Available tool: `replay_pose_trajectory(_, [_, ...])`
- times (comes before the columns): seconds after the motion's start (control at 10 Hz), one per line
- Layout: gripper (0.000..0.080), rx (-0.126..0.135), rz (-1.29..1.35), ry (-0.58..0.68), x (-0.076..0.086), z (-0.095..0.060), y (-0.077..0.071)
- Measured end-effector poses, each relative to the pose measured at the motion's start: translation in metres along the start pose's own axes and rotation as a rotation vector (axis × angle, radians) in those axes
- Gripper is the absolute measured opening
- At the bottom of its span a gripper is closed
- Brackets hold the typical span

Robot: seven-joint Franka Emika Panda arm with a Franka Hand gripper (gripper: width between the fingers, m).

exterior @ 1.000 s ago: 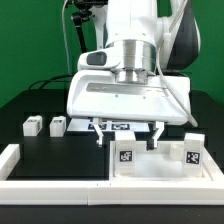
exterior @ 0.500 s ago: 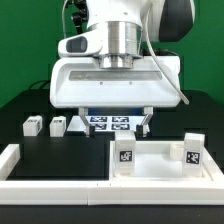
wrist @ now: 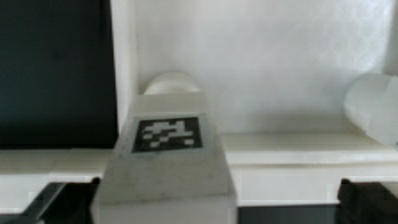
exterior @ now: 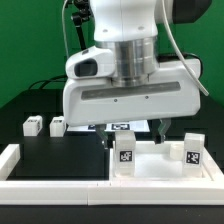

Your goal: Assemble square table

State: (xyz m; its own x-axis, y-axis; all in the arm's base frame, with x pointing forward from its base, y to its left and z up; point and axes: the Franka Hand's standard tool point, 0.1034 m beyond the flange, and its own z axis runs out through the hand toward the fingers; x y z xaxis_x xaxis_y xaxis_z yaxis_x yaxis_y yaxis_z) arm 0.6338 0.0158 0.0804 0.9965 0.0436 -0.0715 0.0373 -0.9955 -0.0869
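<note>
The square table top (exterior: 158, 161) lies flat at the exterior view's right front, and the leg (exterior: 126, 154) standing at its near corner on the exterior view's left points its long axis straight up at the single arm, tag facing forward. A second leg (exterior: 190, 152) stands upright at the opposite near corner. Everything turns on that vertical line. The gripper (exterior: 135, 132) hangs just above and slightly behind the first leg. Its fingers (exterior: 162, 129) are spread wide and hold nothing. In the wrist view the tagged leg rises between the two dark fingertips, nearer one than the other and touching neither. Judged from this, any close on the leg needs a straight descent along its axis, with a small sideways correction to centre it. Two loose legs (exterior: 44, 126) sit close together at the exterior view's left. The marker board (exterior: 122, 127) shows only as a sliver under the hand, and the long rail (exterior: 50, 190) runs along the front. Half a second ago the hand was slightly lower and farther back, with the board's tags in plain view; it has since risen, turned noticeably and come forward over the leg.
</note>
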Motion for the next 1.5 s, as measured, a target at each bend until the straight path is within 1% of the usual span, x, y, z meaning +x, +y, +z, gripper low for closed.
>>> replay_pose_trajectory(0.2, [0.0649, -0.004, 0.001, 0.000, 0.001, 0.006, 0.004])
replay_pose_trajectory(0.4, [0.0649, -0.002, 0.027, 0.000, 0.000, 0.006, 0.004])
replay_pose_trajectory(0.5, [0.0533, -0.003, 0.026, -0.001, 0.000, 0.006, 0.004])
replay_pose_trajectory(0.6, [0.0396, -0.002, 0.028, -0.001, 0.000, 0.006, 0.004])
replay_pose_trajectory(0.7, [0.0396, -0.006, 0.125, -0.001, 0.000, 0.006, 0.006])
replay_pose_trajectory(0.8, [0.0296, -0.005, 0.206, 0.000, 0.000, 0.006, 0.007])
replay_pose_trajectory(1.1, [0.0296, -0.006, 0.419, 0.003, 0.000, 0.008, 0.008])
replay_pose_trajectory(1.2, [0.0296, -0.009, 0.472, 0.039, 0.002, 0.010, 0.013])
replay_pose_trajectory(1.3, [0.0293, -0.008, 0.599, 0.071, 0.002, 0.010, 0.014])
replay_pose_trajectory(1.4, [0.0293, -0.001, 0.682, 0.103, 0.004, 0.011, 0.017])
replay_pose_trajectory(1.5, [0.0293, 0.021, 0.802, 0.124, 0.003, 0.011, 0.020])
